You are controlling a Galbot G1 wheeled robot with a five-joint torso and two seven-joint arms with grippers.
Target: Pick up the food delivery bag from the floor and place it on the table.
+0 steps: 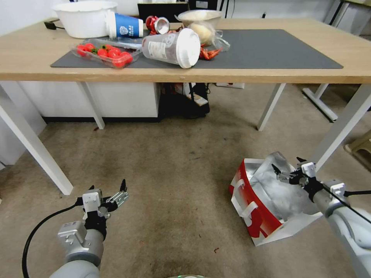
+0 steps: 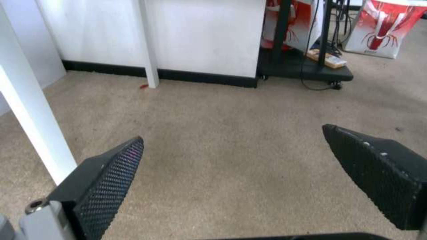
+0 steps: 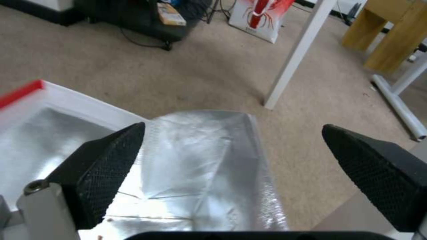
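The food delivery bag (image 1: 266, 200) stands upright on the floor (image 1: 174, 162) at the right. Its red side and white handles face me and its silver foil lining gapes upward. My right gripper (image 1: 288, 164) hovers open just over the bag's raised foil flap (image 3: 200, 160), one finger to each side of it, with nothing held. My left gripper (image 1: 108, 187) hangs open low over bare carpet at the left, well away from the bag. The table (image 1: 270, 73) stands beyond, with a dark grey mat (image 1: 270, 50) on its light-wood top.
A white table leg (image 1: 340, 127) slants down just behind the bag. The mat's left half holds a strawberry tray (image 1: 104, 52), a toppled clear cup (image 1: 172, 47) and a blue cup (image 1: 125, 26), with a white basin (image 1: 85, 17) off the mat behind them. A lobster-print bag (image 3: 260, 16) and a dark cart (image 1: 185, 100) stand under the table.
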